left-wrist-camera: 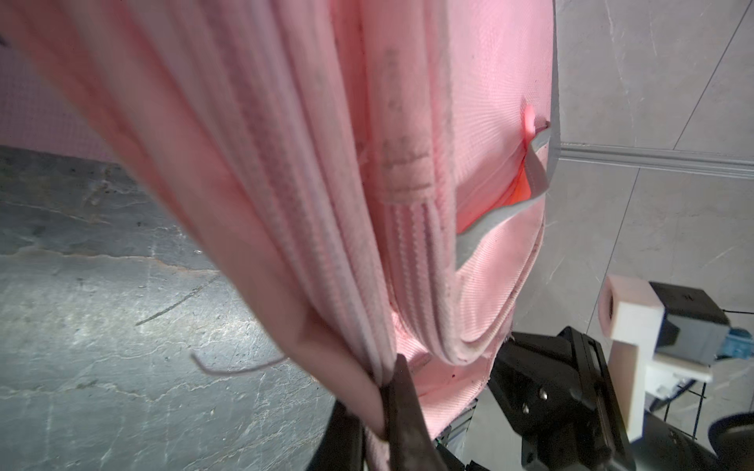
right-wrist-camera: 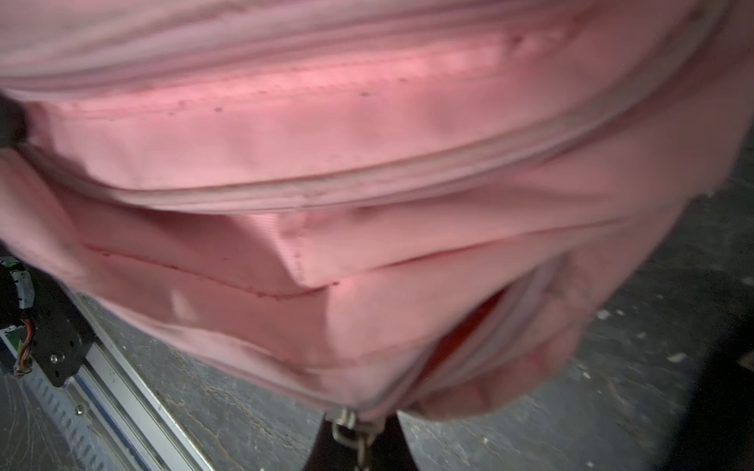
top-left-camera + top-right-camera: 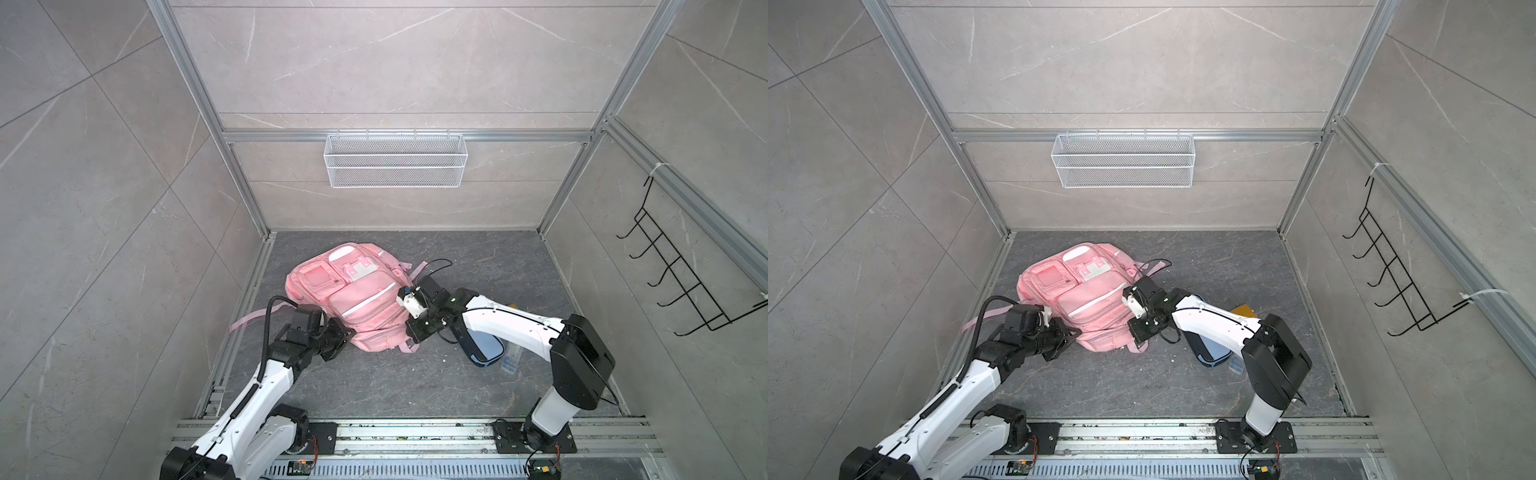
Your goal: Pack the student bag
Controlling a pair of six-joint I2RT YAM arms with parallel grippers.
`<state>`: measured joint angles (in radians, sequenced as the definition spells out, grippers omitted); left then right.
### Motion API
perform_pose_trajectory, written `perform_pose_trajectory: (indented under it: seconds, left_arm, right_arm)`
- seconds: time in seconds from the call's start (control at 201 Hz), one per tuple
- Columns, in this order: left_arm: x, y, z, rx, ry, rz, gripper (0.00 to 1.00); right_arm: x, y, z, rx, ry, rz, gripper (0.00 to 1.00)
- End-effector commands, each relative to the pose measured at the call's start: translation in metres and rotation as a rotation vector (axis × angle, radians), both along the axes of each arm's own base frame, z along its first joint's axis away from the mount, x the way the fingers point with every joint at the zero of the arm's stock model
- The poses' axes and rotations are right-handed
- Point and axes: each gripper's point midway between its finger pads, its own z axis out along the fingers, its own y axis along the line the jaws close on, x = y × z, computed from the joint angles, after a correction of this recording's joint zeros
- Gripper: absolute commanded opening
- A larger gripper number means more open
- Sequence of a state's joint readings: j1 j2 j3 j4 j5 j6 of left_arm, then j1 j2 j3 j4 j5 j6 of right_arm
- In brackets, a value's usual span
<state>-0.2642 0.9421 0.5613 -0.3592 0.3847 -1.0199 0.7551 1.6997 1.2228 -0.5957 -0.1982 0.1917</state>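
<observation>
The pink student bag (image 3: 357, 291) (image 3: 1088, 291) lies front-up on the dark floor in both top views. My left gripper (image 3: 351, 332) (image 3: 1077, 332) sits at its near left corner. In the left wrist view it (image 1: 383, 391) is shut, with a fold of the bag's pink fabric (image 1: 326, 163) pinched between the dark fingers. My right gripper (image 3: 409, 330) (image 3: 1131, 328) is at the bag's near right side. In the right wrist view it (image 2: 359, 442) is shut on the metal zipper pull (image 2: 351, 426). The zip beside the pull gapes, showing red lining (image 2: 469, 330).
A light-blue and navy pencil case (image 3: 484, 349) and a clear plastic box (image 3: 511, 359) lie under the right arm, with a yellow item (image 3: 1244, 309) behind it. A white wire basket (image 3: 395, 160) hangs on the back wall, black hooks (image 3: 681, 274) on the right wall.
</observation>
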Motion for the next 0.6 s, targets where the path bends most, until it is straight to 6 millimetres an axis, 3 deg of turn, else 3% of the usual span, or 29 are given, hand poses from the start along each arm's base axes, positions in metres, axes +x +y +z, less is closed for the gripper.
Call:
perform_pose_trajectory:
  seconds: [0.0,0.115,0.269,0.438,0.508,0.593]
  left_arm:
    - [0.018,0.04,0.0,0.214,-0.036,0.04,0.0]
    - [0.028,0.046,0.004,0.257,-0.041,0.025,0.0]
    - [0.044,0.063,-0.004,0.349,-0.002,0.008,0.0]
    - [0.069,0.066,0.0,0.422,-0.007,-0.039,0.0]
    - [0.074,0.058,0.01,0.391,-0.018,-0.06,0.39]
    - [0.061,0.05,0.016,0.361,0.026,-0.073,0.56]
  right_arm:
    - [0.014,-0.074,-0.02,-0.256,0.042,-0.12,0.0]
    - [0.016,-0.065,-0.02,-0.228,0.041,-0.083,0.0]
    - [-0.011,-0.011,-0.002,-0.056,-0.026,0.131,0.0]
    - [-0.031,0.029,-0.005,0.0,0.006,0.218,0.0]
    - [-0.026,0.043,-0.004,0.041,0.02,0.198,0.0]
    - [-0.018,0.064,0.006,0.144,0.014,0.173,0.0]
